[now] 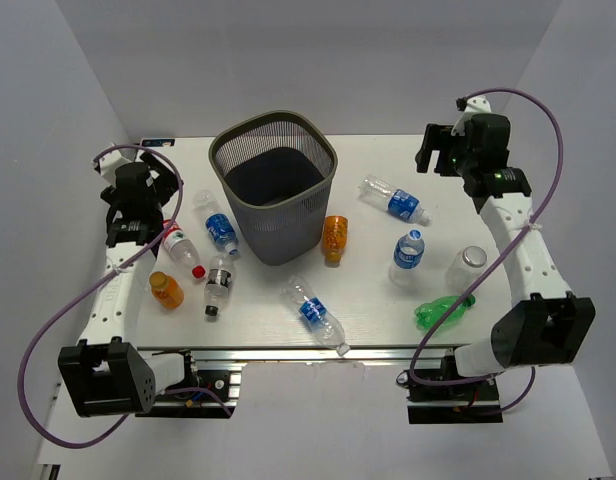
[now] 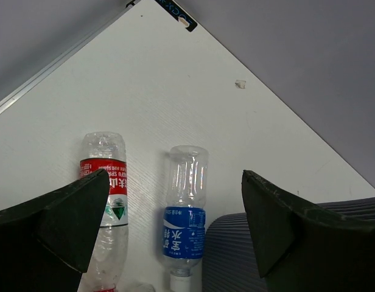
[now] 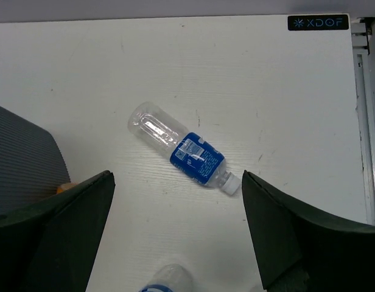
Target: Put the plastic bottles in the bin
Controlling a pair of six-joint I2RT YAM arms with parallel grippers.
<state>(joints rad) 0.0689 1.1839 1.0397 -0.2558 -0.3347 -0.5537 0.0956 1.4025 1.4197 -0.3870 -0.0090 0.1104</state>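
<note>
The dark grey mesh bin stands at the table's middle back. Ten plastic bottles lie around it. Left of it are a blue-label bottle, a red-label bottle, a black-label bottle and an orange bottle. Right of it are an orange bottle, blue-label bottles, a clear jar and a green bottle. My left gripper hangs open above the blue-label bottle and the red-label bottle. My right gripper hangs open above a blue-label bottle.
The bin's wall shows in the left wrist view and the right wrist view. Grey walls enclose the table on the left, back and right. An aluminium rail runs along the near edge.
</note>
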